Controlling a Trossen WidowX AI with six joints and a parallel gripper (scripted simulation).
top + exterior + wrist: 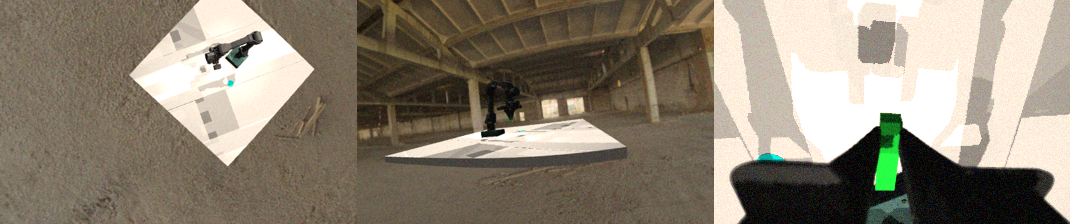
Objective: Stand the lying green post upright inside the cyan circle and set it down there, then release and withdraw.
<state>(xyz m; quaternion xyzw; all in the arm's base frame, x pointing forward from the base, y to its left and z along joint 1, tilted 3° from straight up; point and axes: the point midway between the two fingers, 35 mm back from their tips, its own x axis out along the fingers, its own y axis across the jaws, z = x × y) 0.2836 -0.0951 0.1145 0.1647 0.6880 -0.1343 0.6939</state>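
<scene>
We can read no text, label, brand, number or sign anywhere, neither at the corners and edges of the white platform [257, 104] [552, 138] nor on the surfaces beyond them; we find no legible characters in any of the views.

In the top view the arm's wrist housing [211, 57] is hiding the gripper's fingertips and the green post from sight. The table's far corner is running past the upper edge there. In the exterior view the green post [508, 119] is showing only as a speck, too small for its tilt to be told, and the dark gripper [510, 119] is blending into one shape, its two fingers not separating. In the wrist view the left finger is covering part of the cyan circle [770, 157], and the lower edge is cutting off both fingers.
</scene>
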